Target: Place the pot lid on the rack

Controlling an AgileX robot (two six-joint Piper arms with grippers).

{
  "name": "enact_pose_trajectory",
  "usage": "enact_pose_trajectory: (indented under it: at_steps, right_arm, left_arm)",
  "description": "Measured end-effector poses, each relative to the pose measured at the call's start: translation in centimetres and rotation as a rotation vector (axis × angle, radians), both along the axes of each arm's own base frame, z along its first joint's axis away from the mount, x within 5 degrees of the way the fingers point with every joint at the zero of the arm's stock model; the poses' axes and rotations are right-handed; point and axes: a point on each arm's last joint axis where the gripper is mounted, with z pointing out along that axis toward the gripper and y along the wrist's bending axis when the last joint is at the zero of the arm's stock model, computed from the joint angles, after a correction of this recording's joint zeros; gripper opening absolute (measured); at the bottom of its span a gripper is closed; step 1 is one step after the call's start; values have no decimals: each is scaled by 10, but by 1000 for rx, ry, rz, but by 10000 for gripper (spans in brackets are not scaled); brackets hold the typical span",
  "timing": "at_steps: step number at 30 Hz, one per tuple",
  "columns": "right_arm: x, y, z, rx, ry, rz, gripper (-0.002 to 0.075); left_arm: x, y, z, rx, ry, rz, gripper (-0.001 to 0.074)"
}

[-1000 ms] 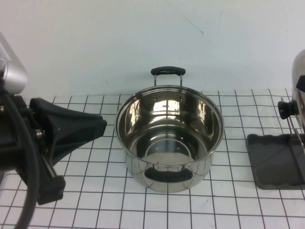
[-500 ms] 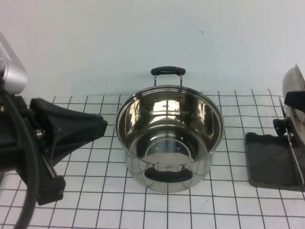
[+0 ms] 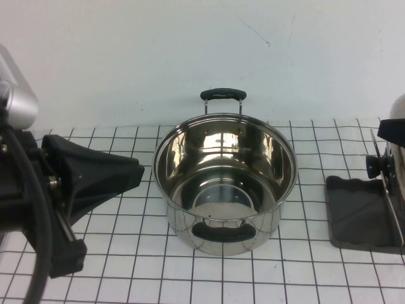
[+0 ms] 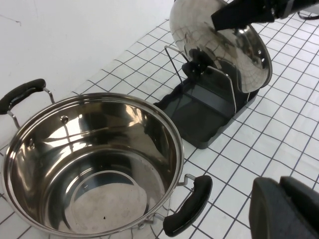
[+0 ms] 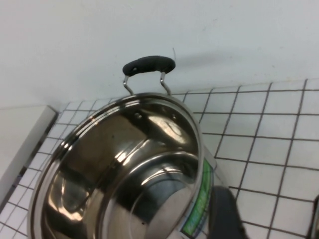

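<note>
The shiny pot lid with its black knob stands on edge in the rack's wire frame, over the dark grey tray. In the high view only the lid's edge and its knob show at the far right. My right gripper is at the lid's top rim. In the right wrist view its fingers stand wide apart with only tile between them. My left gripper is shut and empty, left of the pot; it also shows in the left wrist view.
The deep steel pot with two black handles stands mid-table, between my left gripper and the rack tray. It also shows in the left wrist view and fills the right wrist view. A white wall runs behind the tiled table.
The lid tilted and came down onto the rack at the right edge; its knob sits lower now. My left arm shifted slightly.
</note>
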Motion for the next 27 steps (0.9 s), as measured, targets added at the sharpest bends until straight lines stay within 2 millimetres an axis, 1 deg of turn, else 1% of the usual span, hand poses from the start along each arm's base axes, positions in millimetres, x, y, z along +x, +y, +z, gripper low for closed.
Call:
enact_pose_trajectory:
  at_steps: [7, 13, 17, 21, 25, 27]
  right_arm:
    - [-17, -19, 13, -27, -4, -1, 386]
    - [-27, -28, 18, 2, 8, 26, 386]
    - [-34, -31, 21, -5, 20, 42, 382]
    - [-43, -32, 24, -36, 34, 55, 355]
    - [-55, -29, 35, -55, 0, 67, 321]
    - [-63, -26, 43, -69, -36, 73, 300]
  left_arm:
    - [0, 0, 0, 0, 0, 0, -1]
    - [0, 0, 0, 4, -1, 1, -1]
    - [2, 3, -3, 49, -19, 22, -1]
    - [6, 8, -7, 112, -12, 77, -1]
    - [9, 13, -11, 165, -5, 138, -1]
    - [7, 16, -11, 187, -15, 162, -1]
